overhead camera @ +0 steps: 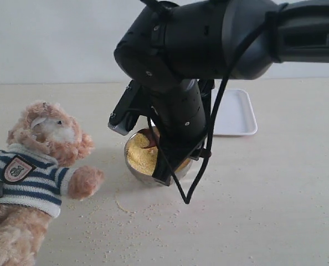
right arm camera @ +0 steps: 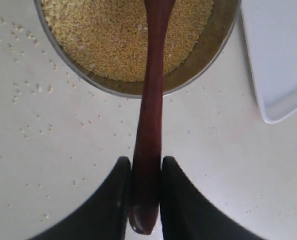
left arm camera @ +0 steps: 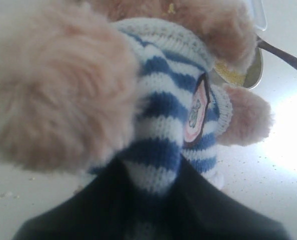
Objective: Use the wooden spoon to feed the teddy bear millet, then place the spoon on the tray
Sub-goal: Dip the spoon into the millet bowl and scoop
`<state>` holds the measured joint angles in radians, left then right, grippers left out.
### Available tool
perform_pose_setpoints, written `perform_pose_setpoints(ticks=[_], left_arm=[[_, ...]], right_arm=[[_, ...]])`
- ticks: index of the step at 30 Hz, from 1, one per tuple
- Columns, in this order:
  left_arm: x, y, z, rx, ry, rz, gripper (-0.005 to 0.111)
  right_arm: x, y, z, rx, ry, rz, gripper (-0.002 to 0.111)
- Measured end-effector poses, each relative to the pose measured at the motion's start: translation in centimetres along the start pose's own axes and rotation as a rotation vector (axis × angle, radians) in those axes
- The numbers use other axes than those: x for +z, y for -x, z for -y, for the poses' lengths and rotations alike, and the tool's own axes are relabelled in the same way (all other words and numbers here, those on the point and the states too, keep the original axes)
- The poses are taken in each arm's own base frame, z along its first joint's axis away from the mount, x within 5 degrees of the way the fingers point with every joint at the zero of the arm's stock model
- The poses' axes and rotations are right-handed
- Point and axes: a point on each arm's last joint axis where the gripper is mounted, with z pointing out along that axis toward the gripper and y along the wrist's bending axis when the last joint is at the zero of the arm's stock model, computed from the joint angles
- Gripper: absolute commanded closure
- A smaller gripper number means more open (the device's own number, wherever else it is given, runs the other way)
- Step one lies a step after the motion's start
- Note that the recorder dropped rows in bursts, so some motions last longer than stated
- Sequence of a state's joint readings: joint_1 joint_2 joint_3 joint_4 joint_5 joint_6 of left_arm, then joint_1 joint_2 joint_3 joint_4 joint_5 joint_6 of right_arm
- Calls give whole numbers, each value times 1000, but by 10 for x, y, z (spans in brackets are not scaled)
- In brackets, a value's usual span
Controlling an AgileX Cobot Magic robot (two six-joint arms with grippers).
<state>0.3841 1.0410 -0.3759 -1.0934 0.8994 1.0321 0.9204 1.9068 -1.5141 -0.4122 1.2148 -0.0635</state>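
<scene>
Near left, the teddy bear (overhead camera: 37, 166) is held up above the worktop (overhead camera: 264, 199), with the left fingers (left arm camera: 83, 212) pinching its striped shirt. Mid-scene, the right fingers (right arm camera: 181, 200) clamp the handle end of the wooden spoon (right arm camera: 151, 110). Its long axis crosses the steel bowl (right arm camera: 216, 47) rim and the tip is in the millet (right arm camera: 103, 35). The tray (overhead camera: 239, 119) sits far right.

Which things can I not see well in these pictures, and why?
Bowl of the wooden spoon: cut by the top edge in the right wrist view, mostly covered by the right arm in the exterior view; its load is unknown.
The tray: one end hidden behind that arm, exterior view.
The teddy bear: face blurred and cropped in the left wrist view.
</scene>
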Motion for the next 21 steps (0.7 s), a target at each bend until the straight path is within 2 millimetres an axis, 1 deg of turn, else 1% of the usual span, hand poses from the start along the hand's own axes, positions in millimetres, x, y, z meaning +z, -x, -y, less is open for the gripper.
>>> perform_pose_setpoints(ticks=[7, 10, 14, 16, 18, 21], left_arm=[[0, 0, 0, 0, 0, 0, 102], [0, 0, 0, 0, 0, 0, 102], [0, 0, 0, 0, 0, 0, 102], [0, 0, 0, 0, 0, 0, 102], [0, 0, 0, 0, 0, 0, 102], [0, 0, 0, 0, 0, 0, 102]], right_arm=[[0, -3, -1, 70, 126, 7, 94], [0, -7, 7, 108, 142, 7, 94], [-8, -12, 16, 146, 151, 29, 94], [-12, -16, 19, 162, 160, 38, 94], [-10, -23, 20, 169, 164, 27, 94], [-5, -33, 16, 155, 172, -8, 94]])
